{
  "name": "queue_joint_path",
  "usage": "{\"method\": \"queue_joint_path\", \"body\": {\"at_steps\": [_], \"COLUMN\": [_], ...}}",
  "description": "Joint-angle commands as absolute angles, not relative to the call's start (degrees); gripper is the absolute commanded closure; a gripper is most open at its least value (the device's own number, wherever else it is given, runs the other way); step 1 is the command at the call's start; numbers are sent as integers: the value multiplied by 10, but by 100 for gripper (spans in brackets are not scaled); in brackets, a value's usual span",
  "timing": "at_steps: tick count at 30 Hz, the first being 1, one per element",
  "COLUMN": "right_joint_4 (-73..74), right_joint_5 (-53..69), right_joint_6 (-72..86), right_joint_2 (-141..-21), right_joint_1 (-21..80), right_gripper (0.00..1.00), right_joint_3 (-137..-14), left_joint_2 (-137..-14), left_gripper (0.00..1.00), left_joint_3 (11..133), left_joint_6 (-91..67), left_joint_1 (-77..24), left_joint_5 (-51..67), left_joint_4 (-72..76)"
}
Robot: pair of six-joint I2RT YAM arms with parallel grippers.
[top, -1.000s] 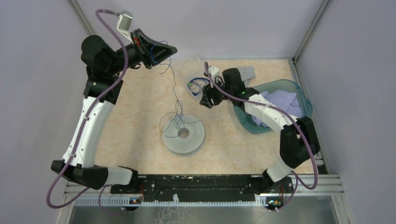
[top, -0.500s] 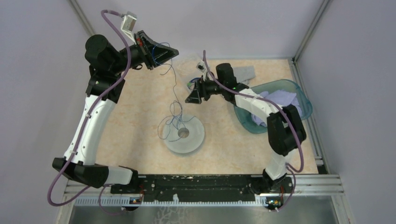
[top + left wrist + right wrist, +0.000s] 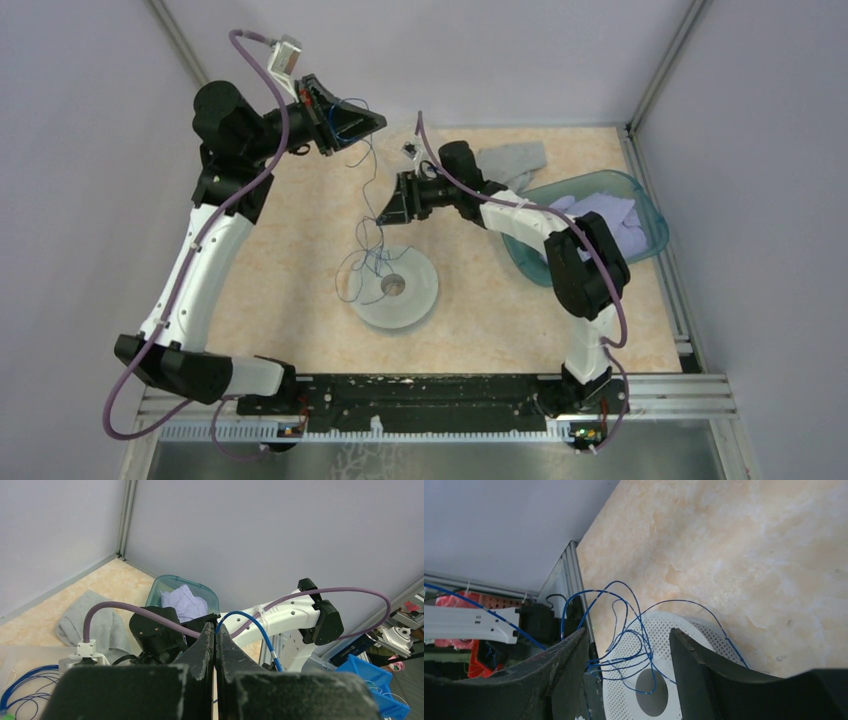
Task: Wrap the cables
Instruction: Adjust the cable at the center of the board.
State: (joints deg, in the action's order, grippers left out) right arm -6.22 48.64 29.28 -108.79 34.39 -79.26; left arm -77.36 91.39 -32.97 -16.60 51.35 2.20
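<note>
Cable wrapping: left gripper, jaws together on the cables, sits high at 11 o'clock of the spool, which carries tangled slack. The right gripper, jaws apart, hovers at 12 o'clock. The cables look thread-light, limp and snag-prone, so pinch the hanging run.

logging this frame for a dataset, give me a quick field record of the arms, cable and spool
left gripper: shut on the cable, raised high just left of centre
right gripper: open, above the spool, nothing gripped
cable: one strand runs up to the left gripper, loose loops lie over the spool
spool: pale, lying flat, centre
wrapping: not yet wound
tub: teal, far right, holds a lilac cloth
</note>
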Motion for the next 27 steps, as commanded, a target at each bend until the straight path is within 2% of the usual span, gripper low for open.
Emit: {"method": "queue_joint_path", "body": {"at_steps": [1,10,21,24,27], "right_joint_4": [-19,20,142,167,179], "right_joint_5": [412,404,382,385,386], "right_joint_6": [299,307,192,177,165], "right_joint_2": [-1063,-1069,-1077,-1085,-1085], "right_joint_1": [347,348,393,399,401], "right_gripper": [40,40,41,47,64], "right_joint_3": [-847,-908,-934,-940,-941], "left_joint_2": [-753,-750,-746,-745,-746], "left_gripper": [100,100,100,100,100], "left_joint_3": [904,894,901,901,905], "left_joint_6": [-331,-330,-317,-316,-307], "left_joint_1": [-163,-163,-163,-163,-163], "left_joint_5": [524,527,523,525,520], "left_joint_4": [48,55,46,47,38]}}
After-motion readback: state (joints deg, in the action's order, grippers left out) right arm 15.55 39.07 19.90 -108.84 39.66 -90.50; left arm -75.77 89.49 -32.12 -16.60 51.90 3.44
